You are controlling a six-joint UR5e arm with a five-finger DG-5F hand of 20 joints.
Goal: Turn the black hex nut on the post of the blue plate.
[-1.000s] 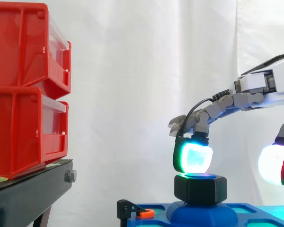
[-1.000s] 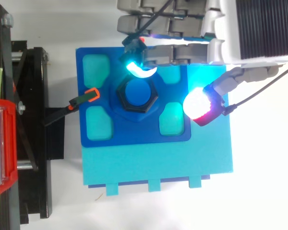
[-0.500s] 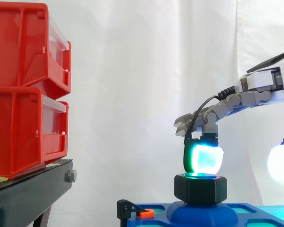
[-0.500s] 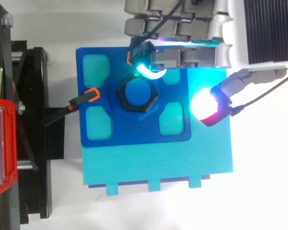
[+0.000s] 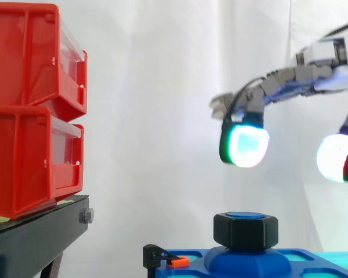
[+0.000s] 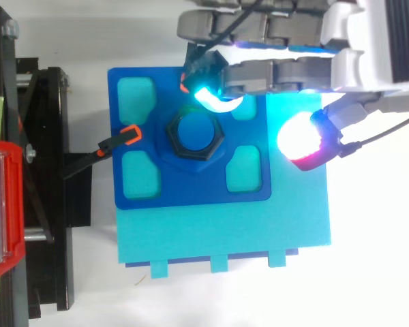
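The hand (image 5: 290,75) hovers above the black hex nut (image 5: 246,230), clear of it, with open air between its cyan-glowing fingertip pad (image 5: 243,146) and the nut's top. Its fingers are relaxed and spread wide and hold nothing; the thumb pad (image 5: 335,157), glowing white and red, stands well apart from the finger pad. The nut sits on the blue post (image 6: 195,131) in the middle of the blue plate (image 6: 191,191), which lies on a turquoise base (image 6: 225,231). A black clamp with an orange tip (image 6: 123,138) bears on the plate's edge on the side of the red bins (image 5: 35,104) and their black stand (image 5: 35,237).

From above, the finger pad lies just past the nut's far edge, and the thumb pad is off to the side over the turquoise base, not opposite it. To turn the nut well, the hand would probably need to centre over the post first, so that finger and thumb come down on opposite flats and not on corners. A firm, even pinch and a twist about the post's own line should keep the pads from slipping off; a sideways push might drag the plate against its clamp
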